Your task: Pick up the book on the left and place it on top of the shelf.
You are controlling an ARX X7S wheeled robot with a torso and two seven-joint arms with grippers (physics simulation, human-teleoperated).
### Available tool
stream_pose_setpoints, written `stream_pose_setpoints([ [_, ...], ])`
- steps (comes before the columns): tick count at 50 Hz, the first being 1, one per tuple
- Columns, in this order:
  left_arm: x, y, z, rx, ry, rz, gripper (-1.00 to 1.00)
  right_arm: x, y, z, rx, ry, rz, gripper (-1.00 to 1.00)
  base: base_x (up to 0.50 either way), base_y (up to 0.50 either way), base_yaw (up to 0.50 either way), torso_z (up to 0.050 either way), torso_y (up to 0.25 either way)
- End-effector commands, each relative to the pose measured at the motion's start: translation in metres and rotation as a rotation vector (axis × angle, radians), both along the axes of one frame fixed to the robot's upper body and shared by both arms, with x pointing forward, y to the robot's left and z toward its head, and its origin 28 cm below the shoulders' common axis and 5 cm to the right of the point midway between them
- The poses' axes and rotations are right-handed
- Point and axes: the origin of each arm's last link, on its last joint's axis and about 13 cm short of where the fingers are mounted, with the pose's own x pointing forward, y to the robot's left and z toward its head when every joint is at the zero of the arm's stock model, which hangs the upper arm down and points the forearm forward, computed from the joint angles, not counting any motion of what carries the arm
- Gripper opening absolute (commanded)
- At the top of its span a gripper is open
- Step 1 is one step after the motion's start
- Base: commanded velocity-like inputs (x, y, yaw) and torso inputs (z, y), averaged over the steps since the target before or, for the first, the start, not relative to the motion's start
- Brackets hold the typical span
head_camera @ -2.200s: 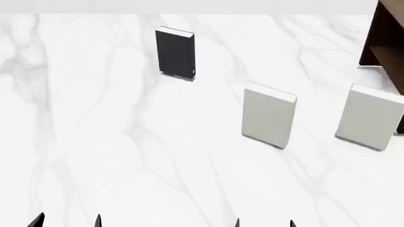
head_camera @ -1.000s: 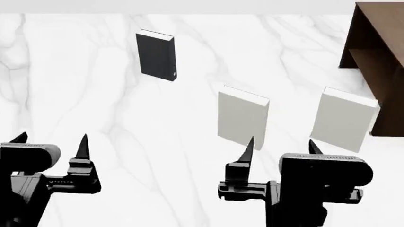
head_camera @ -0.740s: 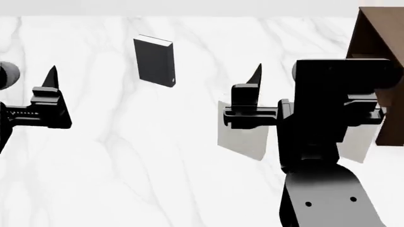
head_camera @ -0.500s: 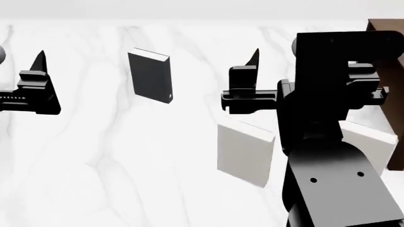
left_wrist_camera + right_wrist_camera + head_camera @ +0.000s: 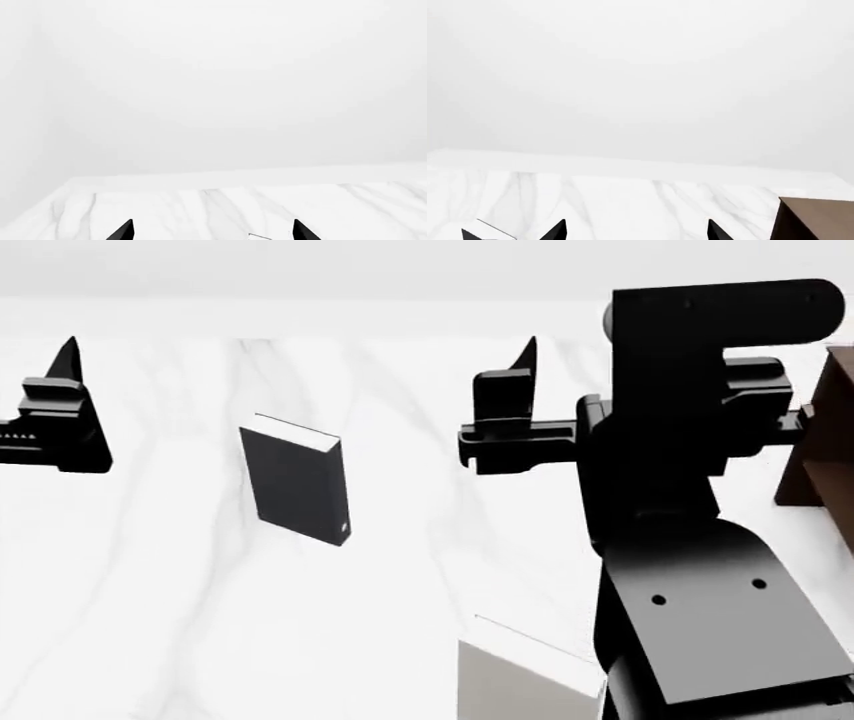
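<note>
The book (image 5: 296, 486) was seen upright on the marble bench (image 5: 160, 620), below and between both sets of fingers, touched by neither. The left gripper (image 5: 212, 231) and the right gripper (image 5: 636, 231) were spread apart, empty. A descent over the thin top edge, fingers squared to the covers, was judged best. A pale book (image 5: 527, 680) stood nearer, under the right arm; the shelf (image 5: 825, 440) lay beyond the right fingers.
</note>
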Motion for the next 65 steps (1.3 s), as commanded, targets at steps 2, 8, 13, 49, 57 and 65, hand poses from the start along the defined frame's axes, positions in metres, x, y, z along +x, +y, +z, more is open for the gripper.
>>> stream_pose_setpoints([
  [2, -0.001, 0.001, 0.001, 0.003, 0.000, 0.002, 1.00, 0.001, 0.001, 0.001, -0.007, 0.007, 0.004, 1.00, 0.50, 0.00, 0.00, 0.000, 0.000],
  [8, -0.002, 0.002, 0.002, 0.002, -0.003, 0.006, 1.00, 0.000, 0.002, 0.001, -0.014, 0.008, 0.008, 1.00, 0.50, 0.00, 0.00, 0.000, 0.002],
  [13, -0.002, 0.002, 0.002, 0.002, -0.003, 0.002, 1.00, -0.001, 0.003, 0.001, -0.017, 0.007, 0.015, 1.00, 0.50, 0.00, 0.00, 0.000, 0.002],
  [49, -0.001, 0.003, 0.000, 0.013, 0.008, 0.002, 1.00, 0.037, 0.015, -0.006, -0.412, 0.226, 0.392, 1.00, 0.33, 0.00, 0.00, 0.000, 0.001],
  [57, -0.001, 0.003, 0.000, 0.013, 0.009, 0.002, 1.00, 0.037, 0.017, -0.012, -0.413, 0.312, 0.737, 1.00, 0.00, 0.00, 0.00, 0.000, 0.000],
  [65, -0.001, 0.002, 0.000, 0.015, 0.010, 0.000, 1.00, 0.037, 0.019, -0.015, -0.422, 0.318, 0.767, 1.00, 0.00, 0.00, 0.00, 0.000, 0.000],
])
